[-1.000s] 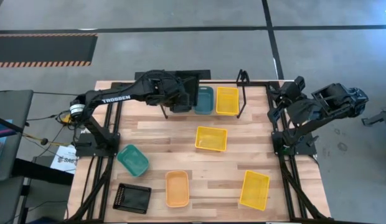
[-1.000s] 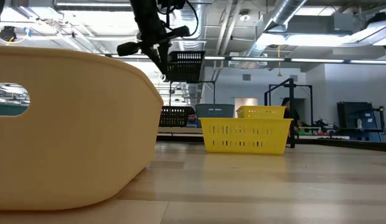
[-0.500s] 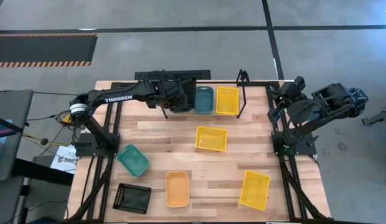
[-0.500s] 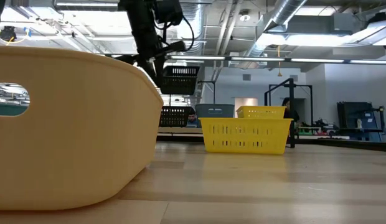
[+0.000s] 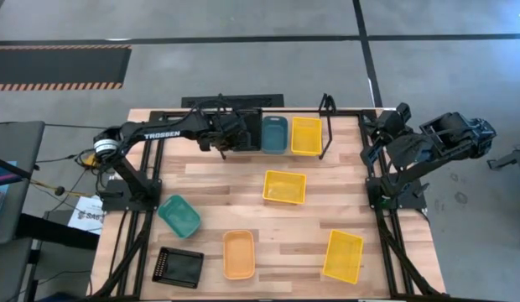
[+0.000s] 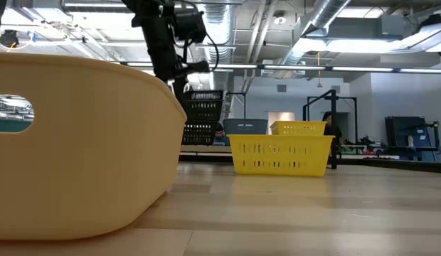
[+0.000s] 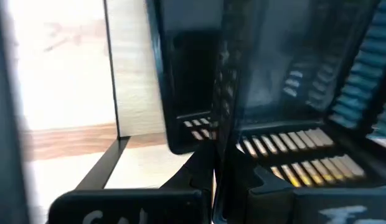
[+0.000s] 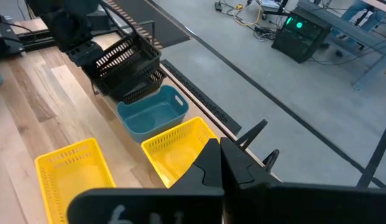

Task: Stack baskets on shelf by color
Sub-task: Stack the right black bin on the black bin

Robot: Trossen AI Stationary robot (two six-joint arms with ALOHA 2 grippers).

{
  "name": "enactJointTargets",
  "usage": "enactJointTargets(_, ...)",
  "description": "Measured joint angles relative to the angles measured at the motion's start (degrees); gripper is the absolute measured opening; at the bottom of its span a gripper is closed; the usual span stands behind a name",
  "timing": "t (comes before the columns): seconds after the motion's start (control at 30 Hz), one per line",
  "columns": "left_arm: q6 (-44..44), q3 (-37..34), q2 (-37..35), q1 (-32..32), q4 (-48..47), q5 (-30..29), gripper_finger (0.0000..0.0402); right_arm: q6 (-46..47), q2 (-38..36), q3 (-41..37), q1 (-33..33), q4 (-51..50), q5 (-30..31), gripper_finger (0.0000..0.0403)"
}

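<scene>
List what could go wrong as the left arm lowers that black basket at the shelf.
1. The held black basket hangs tilted above another black basket, so it may catch on the rim rather than nest.
2. The left gripper pinches only one wall, so the basket might swing or slip.
3. The blue-grey basket sits right beside and could get nudged.

I've lowered my left claw point(image 6: 183, 84) and its black basket point(image 6: 204, 108) onto another black basket point(image 6: 199, 133).

An industrial lab: exposed ceiling ducts point(image 6: 327, 28), concrete floor point(image 5: 243, 67) (hazard-striped), distant equipment racks point(image 6: 405, 135).
</scene>
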Motion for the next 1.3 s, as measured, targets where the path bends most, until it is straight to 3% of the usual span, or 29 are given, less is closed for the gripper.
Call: enactJointTargets(1.3, 2.7, -0.4, -0.2, 0.6, -2.9, 0.8, 0.0000, -1.7, 0.0, 0.0, 0.0, 0.2, 0.0, 0.0000)
